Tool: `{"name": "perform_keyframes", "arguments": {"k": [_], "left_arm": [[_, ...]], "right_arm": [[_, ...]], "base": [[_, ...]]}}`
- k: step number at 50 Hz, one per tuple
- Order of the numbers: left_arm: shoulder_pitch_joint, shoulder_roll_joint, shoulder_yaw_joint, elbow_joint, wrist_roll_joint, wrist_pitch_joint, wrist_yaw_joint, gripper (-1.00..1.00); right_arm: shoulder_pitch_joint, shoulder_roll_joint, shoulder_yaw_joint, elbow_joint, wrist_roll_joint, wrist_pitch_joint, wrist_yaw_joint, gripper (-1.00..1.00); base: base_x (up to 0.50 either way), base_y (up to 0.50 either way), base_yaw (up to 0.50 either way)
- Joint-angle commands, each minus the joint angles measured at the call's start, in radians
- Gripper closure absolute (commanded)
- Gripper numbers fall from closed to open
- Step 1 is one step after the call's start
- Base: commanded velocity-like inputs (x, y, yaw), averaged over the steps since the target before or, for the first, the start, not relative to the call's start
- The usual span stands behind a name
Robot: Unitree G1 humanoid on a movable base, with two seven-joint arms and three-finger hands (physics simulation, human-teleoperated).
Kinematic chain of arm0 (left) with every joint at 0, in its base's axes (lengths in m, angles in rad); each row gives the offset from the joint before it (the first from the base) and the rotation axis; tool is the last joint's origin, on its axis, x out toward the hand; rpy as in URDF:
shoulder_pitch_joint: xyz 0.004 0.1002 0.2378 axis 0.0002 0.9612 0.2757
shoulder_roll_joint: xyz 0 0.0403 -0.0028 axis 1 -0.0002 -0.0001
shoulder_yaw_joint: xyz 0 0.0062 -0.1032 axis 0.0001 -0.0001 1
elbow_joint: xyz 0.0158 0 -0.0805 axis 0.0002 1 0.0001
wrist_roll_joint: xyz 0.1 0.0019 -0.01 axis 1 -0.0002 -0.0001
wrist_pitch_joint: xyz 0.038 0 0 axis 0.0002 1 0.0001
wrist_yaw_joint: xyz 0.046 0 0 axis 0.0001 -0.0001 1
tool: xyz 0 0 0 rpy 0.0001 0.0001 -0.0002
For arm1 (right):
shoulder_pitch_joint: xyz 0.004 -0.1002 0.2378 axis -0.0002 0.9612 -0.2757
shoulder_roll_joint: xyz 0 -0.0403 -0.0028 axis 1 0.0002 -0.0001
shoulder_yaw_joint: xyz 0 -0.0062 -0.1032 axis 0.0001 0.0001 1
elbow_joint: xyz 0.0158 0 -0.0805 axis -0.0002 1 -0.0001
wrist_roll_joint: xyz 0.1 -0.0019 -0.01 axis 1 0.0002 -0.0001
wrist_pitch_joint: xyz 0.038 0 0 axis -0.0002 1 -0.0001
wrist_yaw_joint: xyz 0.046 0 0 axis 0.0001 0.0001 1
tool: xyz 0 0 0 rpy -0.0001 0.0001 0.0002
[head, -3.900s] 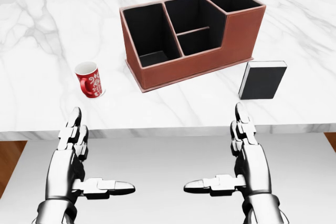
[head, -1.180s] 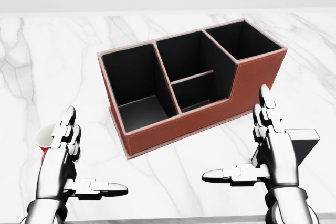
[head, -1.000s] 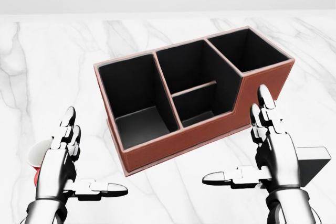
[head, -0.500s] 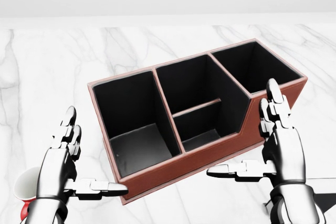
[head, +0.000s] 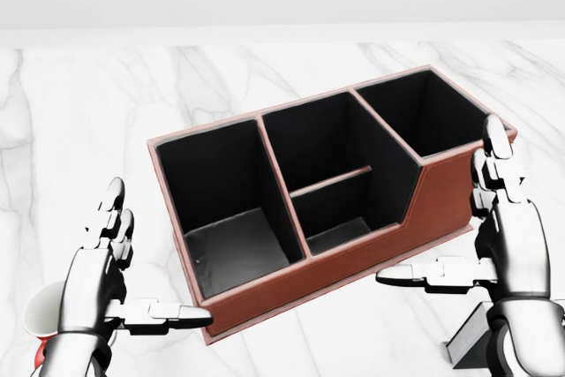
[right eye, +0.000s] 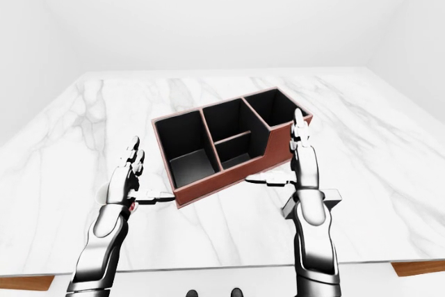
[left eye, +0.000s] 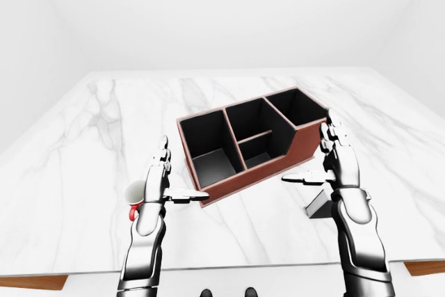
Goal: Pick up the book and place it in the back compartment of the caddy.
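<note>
The brown caddy with black compartments sits slantwise mid-table in the head view: one large bay at the left, a split middle, and a raised bay at the upper right. The dark book stands to the lower right of the caddy, mostly hidden behind my right wrist; the left-eye view shows the book more fully. My right hand hovers open just above it, by the caddy's right end, holding nothing. My left hand is open and empty at the caddy's lower left corner.
A red and white mug stands at the bottom left, partly behind my left wrist. The white marble table stretches wide around the caddy, with its near edge at the bottom of the left-eye view.
The camera closed in on the table earlier and has now settled. In the last half second my right hand moved right and slightly up, uncovering part of the book. The left hand barely moved.
</note>
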Motion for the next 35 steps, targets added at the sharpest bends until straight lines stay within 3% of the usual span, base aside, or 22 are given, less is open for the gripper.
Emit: {"name": "perform_keyframes", "arguments": {"k": [1, 6, 18, 35], "left_arm": [[0.001, 0.0, 0.0, -0.001, -0.001, 0.0, -0.001, -1.0], [0.0, 0.001, 0.001, -0.003, -0.001, 0.0, -0.001, -1.0], [-0.01, 0.005, 0.01, 0.003, -0.007, 0.0, -0.001, -1.0], [-0.023, 0.01, 0.018, 0.032, -0.013, 0.0, 0.001, -1.0]], "right_arm": [[0.028, 0.003, -0.04, -0.102, 0.118, 0.0, 0.097, -1.0], [-0.003, -0.014, -0.023, -0.033, -0.026, 0.0, 0.014, -1.0], [-0.036, -0.06, -0.07, 0.025, -0.029, 0.0, 0.048, -1.0], [-0.086, -0.154, -0.111, 0.197, -0.202, 0.0, 0.084, -1.0]], "base": [[0.46, 0.0, 0.0], [0.47, 0.0, 0.0], [0.0, 0.0, 0.0], [0.0, 0.0, 0.0]]}}
